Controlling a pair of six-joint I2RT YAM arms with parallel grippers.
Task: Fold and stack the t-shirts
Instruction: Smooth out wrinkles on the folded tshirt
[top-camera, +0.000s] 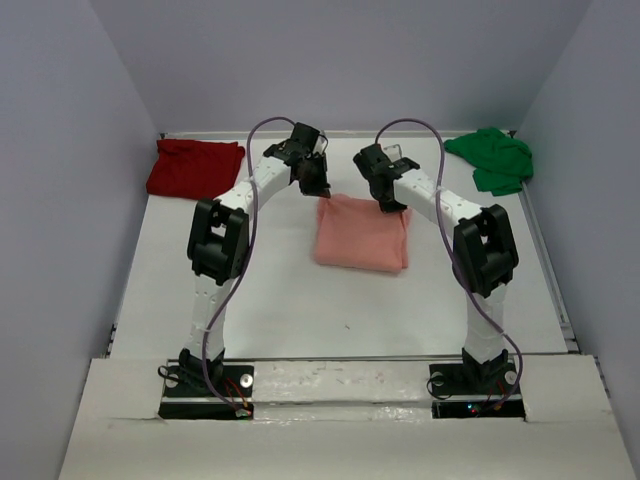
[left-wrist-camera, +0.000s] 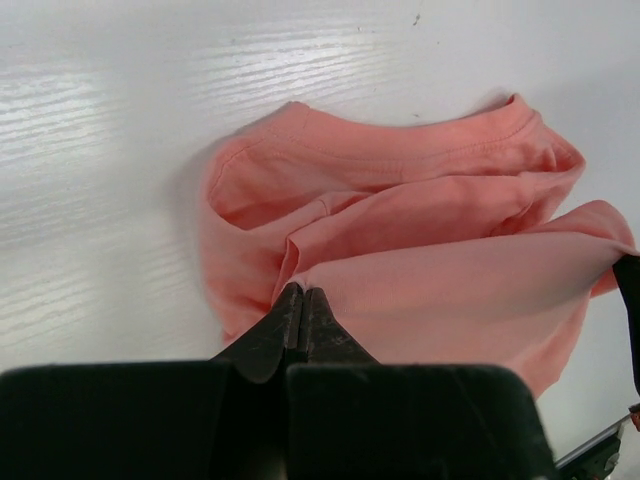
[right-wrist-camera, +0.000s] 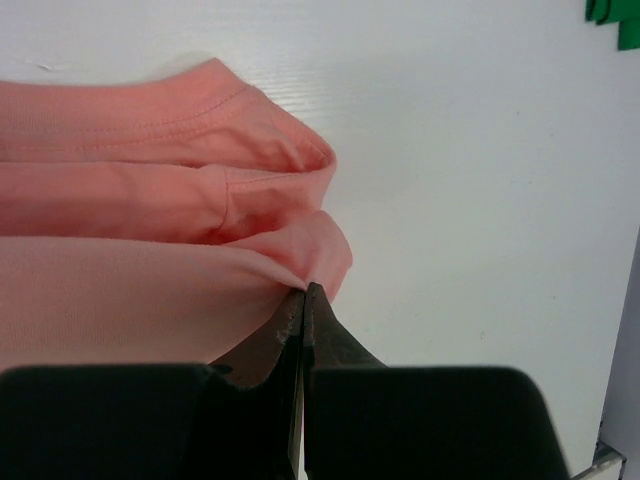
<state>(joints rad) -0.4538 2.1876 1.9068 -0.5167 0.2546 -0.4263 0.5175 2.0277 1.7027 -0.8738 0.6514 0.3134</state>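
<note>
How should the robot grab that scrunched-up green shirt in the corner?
Probably pinch the flap sticking out at the near edge of the green t-shirt, coming down from above on its left, open side. It lies bunched in the far right corner, close to the right wall, so reaching in from the right or behind looks cramped.

Left gripper (top-camera: 318, 188) and right gripper (top-camera: 394, 206) pinch the salmon-pink t-shirt (top-camera: 362, 238) — far corners.
</note>
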